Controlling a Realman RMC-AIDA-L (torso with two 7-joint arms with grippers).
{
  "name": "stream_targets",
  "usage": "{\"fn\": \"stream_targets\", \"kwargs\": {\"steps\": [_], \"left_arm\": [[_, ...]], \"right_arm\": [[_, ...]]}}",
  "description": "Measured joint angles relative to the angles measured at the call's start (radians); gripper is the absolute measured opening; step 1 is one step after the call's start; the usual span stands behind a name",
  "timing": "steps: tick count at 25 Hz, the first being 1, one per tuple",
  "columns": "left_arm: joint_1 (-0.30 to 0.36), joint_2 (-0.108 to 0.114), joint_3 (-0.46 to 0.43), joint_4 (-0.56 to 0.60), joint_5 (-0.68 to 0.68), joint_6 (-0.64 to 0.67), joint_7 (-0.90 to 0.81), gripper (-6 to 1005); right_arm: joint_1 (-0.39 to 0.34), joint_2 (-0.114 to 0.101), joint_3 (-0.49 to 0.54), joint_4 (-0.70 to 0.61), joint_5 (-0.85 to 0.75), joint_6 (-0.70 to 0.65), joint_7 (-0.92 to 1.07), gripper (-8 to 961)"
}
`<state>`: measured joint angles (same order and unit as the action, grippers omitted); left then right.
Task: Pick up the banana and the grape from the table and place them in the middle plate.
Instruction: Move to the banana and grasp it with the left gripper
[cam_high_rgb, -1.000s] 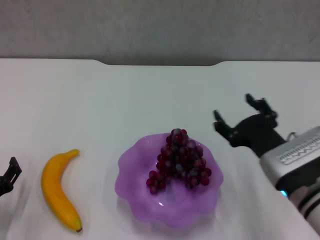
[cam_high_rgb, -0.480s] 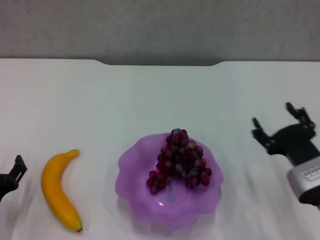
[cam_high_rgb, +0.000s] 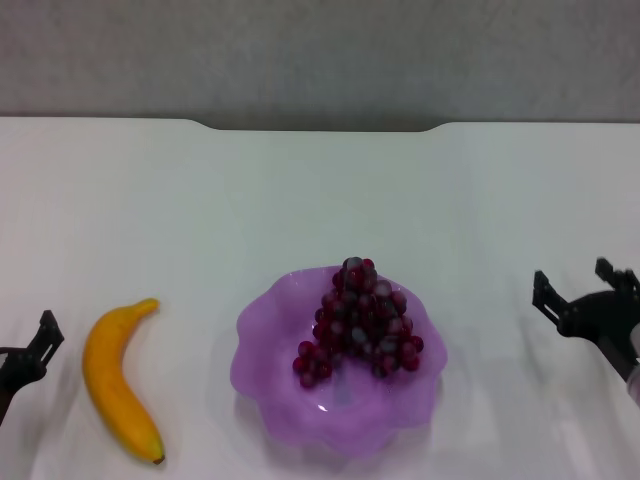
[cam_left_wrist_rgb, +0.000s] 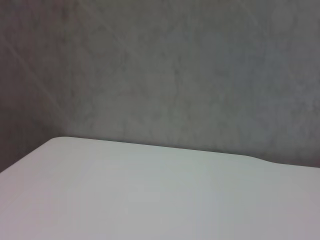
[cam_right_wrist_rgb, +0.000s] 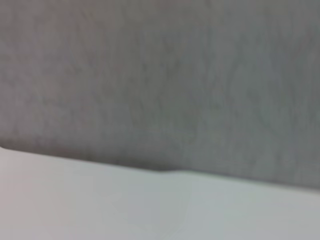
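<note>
The grape (cam_high_rgb: 358, 320), a dark red-purple bunch, lies in the middle plate (cam_high_rgb: 270, 385), a translucent purple dish with a wavy rim, at the front centre of the table (cam_high_rgb: 300, 200). The banana (cam_high_rgb: 115, 380), yellow-orange with a dark tip, lies on the table left of the plate. My right gripper (cam_high_rgb: 582, 293) is open and empty at the right edge, well right of the plate. My left gripper (cam_high_rgb: 30, 350) shows only partly at the left edge, just left of the banana.
The table's far edge has a notch, with a grey wall behind it. The wrist views show only the white tabletop (cam_left_wrist_rgb: 150, 195) and the grey wall (cam_right_wrist_rgb: 160, 75).
My right gripper has pulled back to the right and toward me, away from the plate, staying open and empty. My left gripper has crept slightly further into view beside the banana.
</note>
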<state>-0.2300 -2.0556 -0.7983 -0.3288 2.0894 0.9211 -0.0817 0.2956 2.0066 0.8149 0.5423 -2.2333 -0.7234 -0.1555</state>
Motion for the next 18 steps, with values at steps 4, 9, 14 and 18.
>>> {"fn": "stream_targets", "kwargs": {"steps": [4,9,14,18], "left_arm": [[-0.004,0.000,0.005,-0.006,0.000,-0.001,-0.002,837],[-0.004,0.010,0.017,-0.043,0.001,-0.017,-0.052,836],[0.047,0.042,-0.010,-0.202,0.082,-0.038,-0.081,835],[0.126,0.103,-0.123,-0.452,0.205,-0.213,-0.066,835]], "right_arm": [[0.041,0.002,-0.010,-0.070,-0.002,0.046,0.123,860],[0.050,0.001,-0.008,-0.096,-0.004,0.059,0.143,860],[0.052,0.004,-0.020,-0.120,-0.009,0.072,0.137,860],[0.060,0.004,-0.026,-0.121,-0.009,0.077,0.136,860]]}}
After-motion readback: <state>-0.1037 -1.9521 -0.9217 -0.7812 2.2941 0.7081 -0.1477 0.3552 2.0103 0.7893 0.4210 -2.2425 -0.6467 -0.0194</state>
